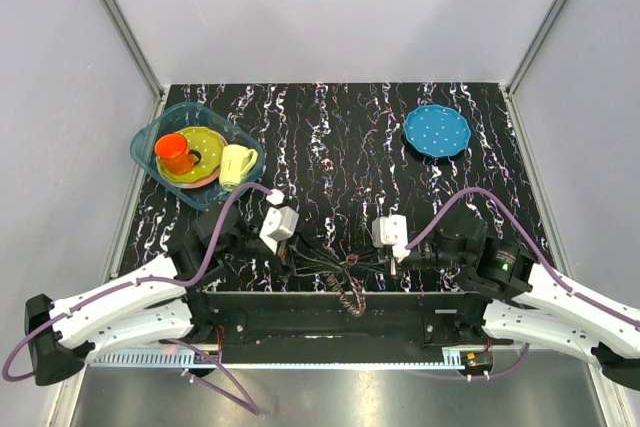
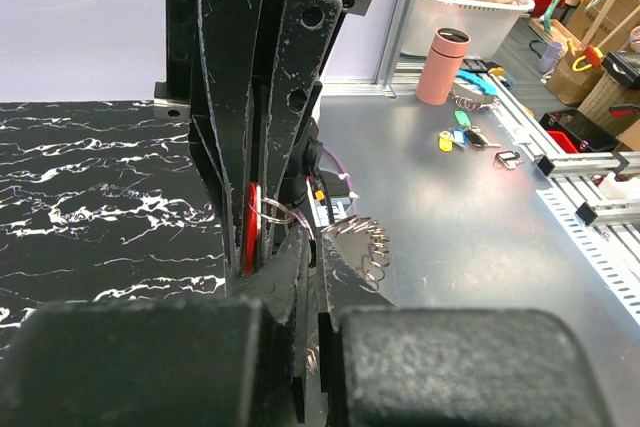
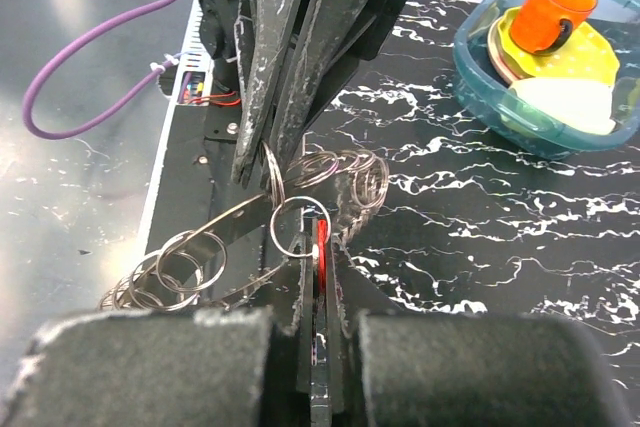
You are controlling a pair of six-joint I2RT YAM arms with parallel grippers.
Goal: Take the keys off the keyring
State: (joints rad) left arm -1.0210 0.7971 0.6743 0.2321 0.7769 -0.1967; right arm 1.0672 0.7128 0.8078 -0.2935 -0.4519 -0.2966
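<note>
The keyring (image 1: 351, 277) is a dark wire loop fringed with small split rings, held between my two grippers above the table's near edge. In the right wrist view the loop (image 3: 215, 222) shows with several small rings hanging from it. My right gripper (image 3: 320, 247) is shut on the tiny red key (image 3: 321, 239), which hangs on one small ring (image 3: 298, 227). My left gripper (image 2: 318, 247) is shut on the keyring's wire (image 2: 362, 245), facing the right gripper's fingers (image 2: 232, 127). The red key (image 2: 250, 232) shows between those fingers. In the top view the left gripper (image 1: 318, 265) and the right gripper (image 1: 383, 263) nearly meet.
A blue dotted plate (image 1: 437, 131) lies at the back right. A clear blue bin (image 1: 148, 139) at the back left holds an orange cup (image 1: 175, 152), a cream cup and plates. A pink tumbler (image 2: 442, 65) and loose key tags (image 2: 460, 137) lie on the metal bench beyond the near edge.
</note>
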